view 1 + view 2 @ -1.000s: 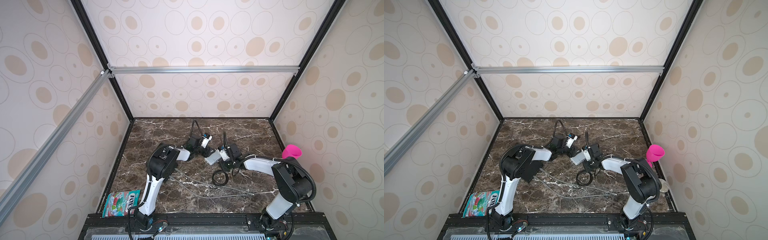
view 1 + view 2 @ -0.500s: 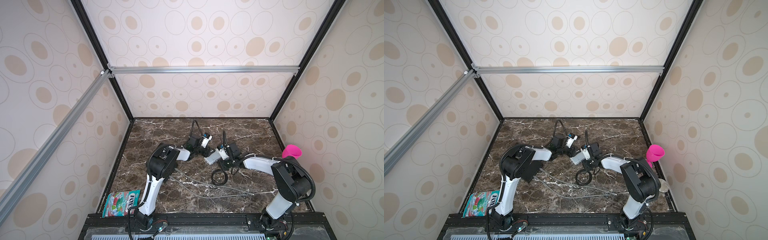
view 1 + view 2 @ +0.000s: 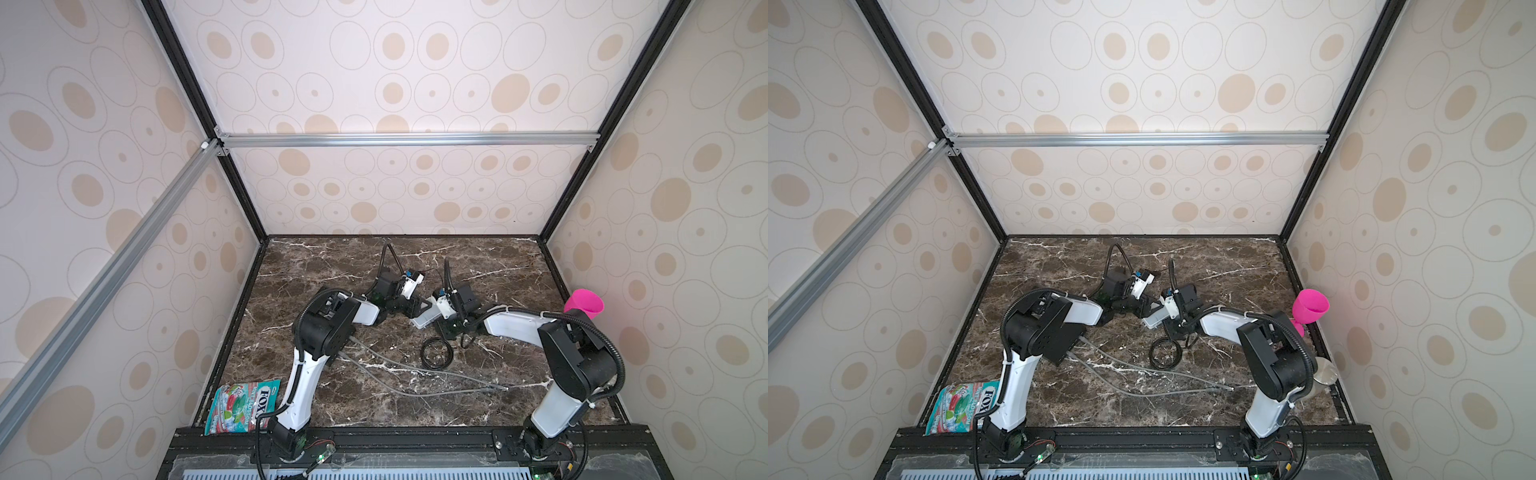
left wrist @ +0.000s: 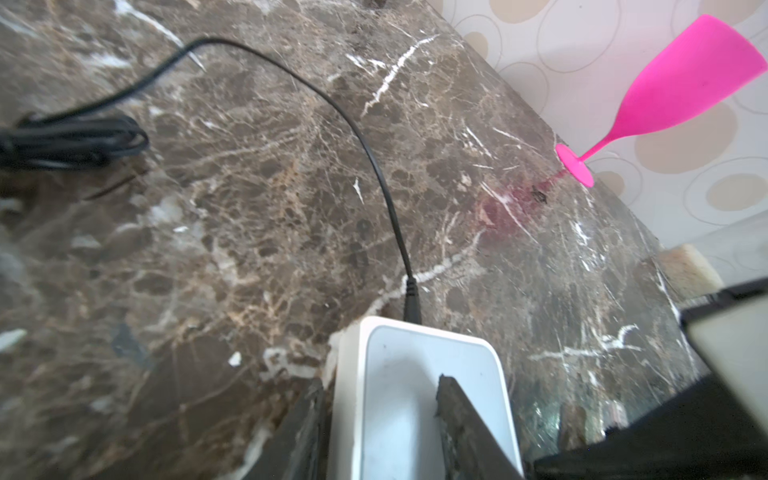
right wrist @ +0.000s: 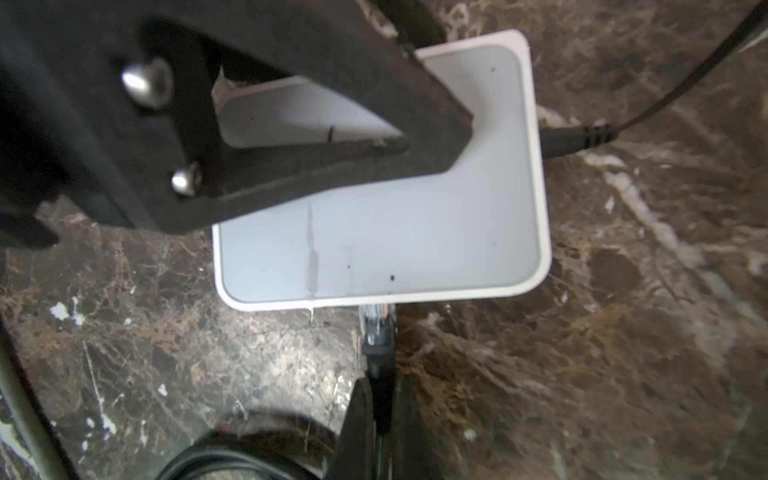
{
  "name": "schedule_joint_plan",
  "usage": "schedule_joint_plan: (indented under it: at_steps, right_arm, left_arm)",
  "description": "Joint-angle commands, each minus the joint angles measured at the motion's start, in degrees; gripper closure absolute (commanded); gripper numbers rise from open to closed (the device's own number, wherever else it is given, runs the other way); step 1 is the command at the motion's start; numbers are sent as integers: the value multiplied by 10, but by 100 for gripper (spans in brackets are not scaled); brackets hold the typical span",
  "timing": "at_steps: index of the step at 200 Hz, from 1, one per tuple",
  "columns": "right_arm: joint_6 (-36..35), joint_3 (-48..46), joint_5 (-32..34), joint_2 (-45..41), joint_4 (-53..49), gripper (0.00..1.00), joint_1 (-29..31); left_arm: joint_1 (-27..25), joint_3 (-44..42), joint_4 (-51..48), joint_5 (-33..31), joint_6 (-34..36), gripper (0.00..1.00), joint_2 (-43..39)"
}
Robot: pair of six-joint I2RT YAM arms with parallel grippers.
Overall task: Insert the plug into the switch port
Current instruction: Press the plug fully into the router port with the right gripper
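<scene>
The switch (image 5: pixel 415 232) is a flat white box, seen in both top views (image 3: pixel 424 319) mid-table between the two arms. My left gripper (image 4: pixel 380 386) is shut on the switch (image 4: pixel 399 374), one finger (image 4: pixel 307 432) along its side and one finger (image 5: pixel 291 137) across its top face. My right gripper (image 5: pixel 380 386) is shut on the black boot of the plug (image 5: pixel 376 328). The plug's clear tip meets the switch's near edge. How far it sits in the port is hidden.
A black power lead (image 5: pixel 577 139) enters another side of the switch. A black cable coil (image 3: pixel 436 353) lies in front of the switch, with grey cables (image 3: pixel 415 374) nearer the front. A pink glass (image 3: pixel 584 305) stands at the right wall. A candy bag (image 3: pixel 241 405) lies front left.
</scene>
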Motion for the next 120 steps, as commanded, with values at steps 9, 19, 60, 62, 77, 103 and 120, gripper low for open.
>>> schedule_joint_plan:
  at_steps: [9, 19, 60, 62, 77, 103, 120]
  right_arm:
    - [-3, 18, -1, 14, 5, 100, -1]
    - [-4, 21, -2, 15, 4, 100, -1]
    - [-10, 32, 1, 16, -2, 100, -1]
    - [-10, 33, 2, 16, -2, 100, -1]
    - [-11, 37, 4, 16, -3, 100, -1]
    - [-12, 49, 6, 19, -4, 100, -1]
    - [-13, 58, 6, 23, -5, 100, -1]
  left_arm:
    - [-4, -21, -11, 30, -28, 57, 6]
    - [-5, -20, -10, 37, -31, 58, 9]
    - [-5, -18, -12, 39, -30, 62, 11]
    - [-5, -18, -12, 39, -30, 63, 11]
    - [-6, -16, -13, 41, -30, 63, 12]
    - [-6, -14, -13, 45, -29, 63, 14]
    - [-6, -13, -13, 49, -30, 63, 16]
